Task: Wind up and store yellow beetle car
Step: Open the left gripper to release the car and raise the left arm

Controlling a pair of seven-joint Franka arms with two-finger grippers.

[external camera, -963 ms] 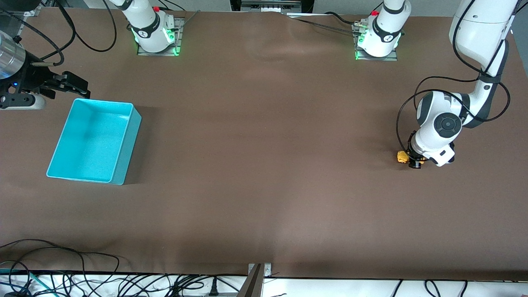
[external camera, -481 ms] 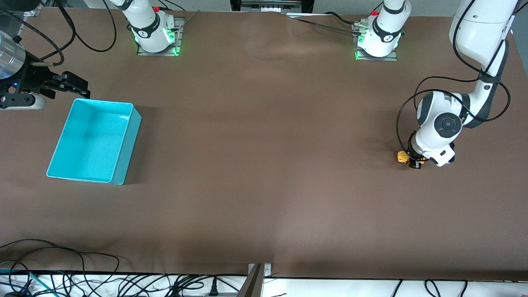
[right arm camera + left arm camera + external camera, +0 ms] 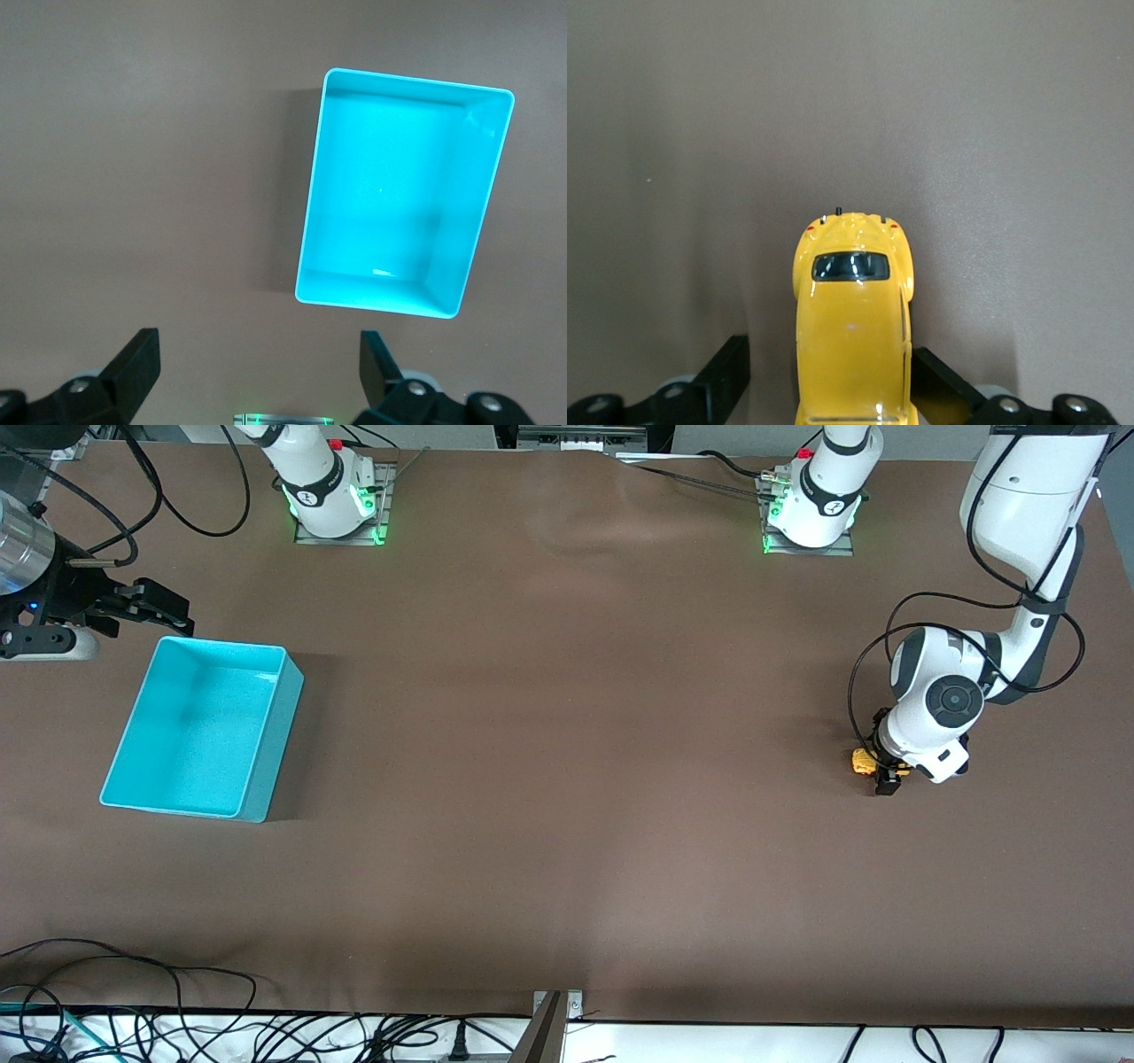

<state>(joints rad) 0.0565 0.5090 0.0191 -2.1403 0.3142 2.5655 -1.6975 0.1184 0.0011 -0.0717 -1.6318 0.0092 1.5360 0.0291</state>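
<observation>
The yellow beetle car (image 3: 862, 761) stands on the brown table at the left arm's end. My left gripper (image 3: 886, 772) is low over it and open, its two fingers on either side of the car's body. In the left wrist view the car (image 3: 852, 319) sits between the black fingers (image 3: 726, 372). One finger is against its side and the other stands off with a gap. The turquoise bin (image 3: 275, 726) is empty at the right arm's end. My right gripper (image 3: 164, 607) waits open and empty beside the bin.
The right wrist view shows the bin (image 3: 307, 221) from above and the right gripper (image 3: 257, 343) over bare table. Cables (image 3: 133, 992) lie along the table's near edge. The two arm bases (image 3: 332, 505) stand at the table's top edge.
My left wrist has come down slightly, over the car. The car, the bin and the right arm have not moved.
</observation>
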